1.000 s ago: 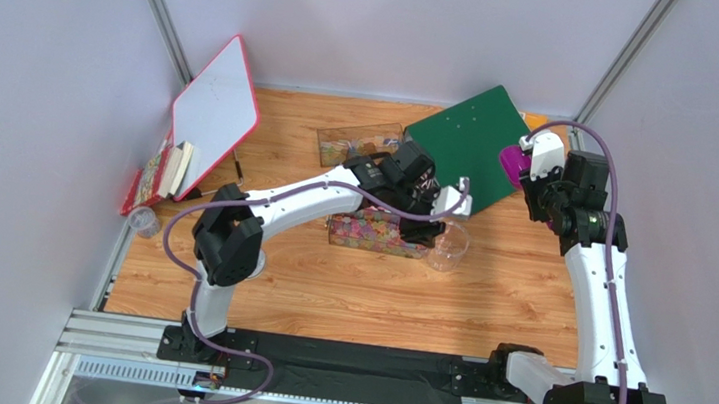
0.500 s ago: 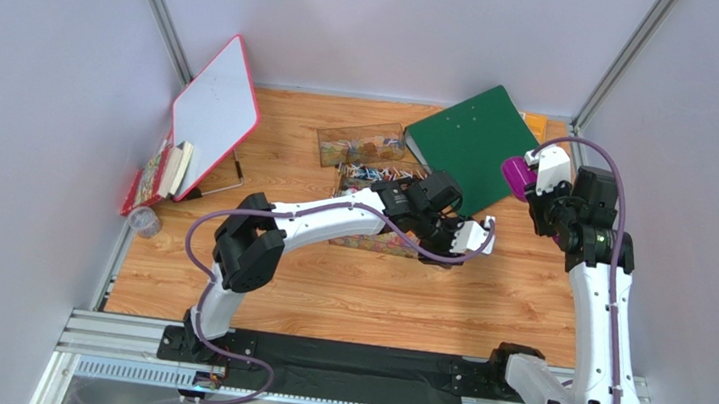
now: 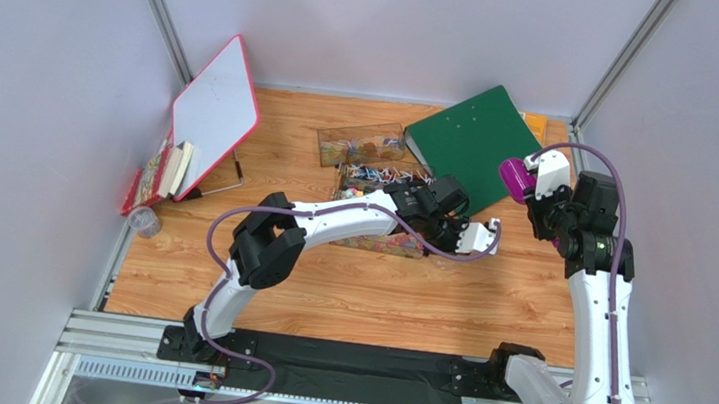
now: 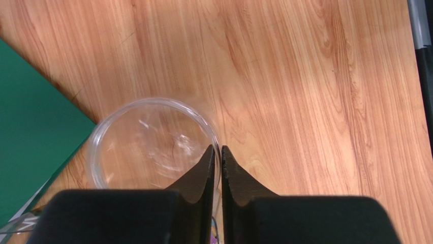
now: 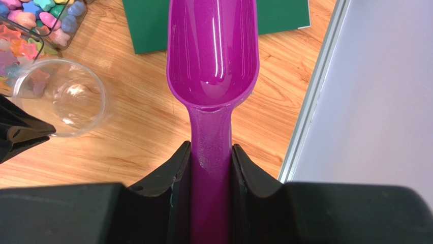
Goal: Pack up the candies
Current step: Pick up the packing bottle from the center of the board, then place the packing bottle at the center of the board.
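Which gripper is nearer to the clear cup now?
Left. The left gripper is at the cup, closed on its rim. The right gripper stands apart, to the cup's right, holding the scoop.

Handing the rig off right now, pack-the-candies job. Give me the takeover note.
Left gripper: shut on the rim of the clear round plastic cup, empty, standing on the wooden table.
Right gripper: shut on the handle of the glossy purple plastic scoop, bowl empty, held right of the cup.
Small multicoloured candies: in the clear box beside the cup.
Done: cup and scoop gripped. Left: scoop candies into the cup.
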You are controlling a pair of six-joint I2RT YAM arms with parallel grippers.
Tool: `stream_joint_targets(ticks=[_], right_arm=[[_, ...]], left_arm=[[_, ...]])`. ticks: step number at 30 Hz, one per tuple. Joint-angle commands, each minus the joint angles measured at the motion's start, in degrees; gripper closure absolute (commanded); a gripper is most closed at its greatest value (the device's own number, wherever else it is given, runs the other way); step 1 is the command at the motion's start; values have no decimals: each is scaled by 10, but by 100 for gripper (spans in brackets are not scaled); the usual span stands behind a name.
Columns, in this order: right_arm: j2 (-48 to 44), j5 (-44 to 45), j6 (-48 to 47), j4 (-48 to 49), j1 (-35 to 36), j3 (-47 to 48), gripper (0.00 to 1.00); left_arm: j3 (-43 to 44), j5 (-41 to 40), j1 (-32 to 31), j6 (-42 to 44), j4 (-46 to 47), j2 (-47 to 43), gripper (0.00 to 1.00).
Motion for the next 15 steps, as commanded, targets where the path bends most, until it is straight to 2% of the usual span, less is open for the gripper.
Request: stream_joint_targets(ticks=[1, 2, 3, 11, 15], right_arm=[[-19, -9, -13, 0, -4, 6, 100], [-23, -9, -17, -3, -4, 6, 100], [-24, -9, -21, -5, -5, 5, 100], [-31, -28, -23, -5, -9, -11, 100], [-19, -44, -7, -4, -9, -8, 100]], left_arm=[[1, 30, -1, 4, -20, -45, 94], [-10, 35, -1, 4, -25, -73, 99], [-33, 37, -1, 6, -40, -90, 100], [-203, 62, -1, 52, -135, -297, 100], [-260, 46, -1, 63, -171, -333, 100]])
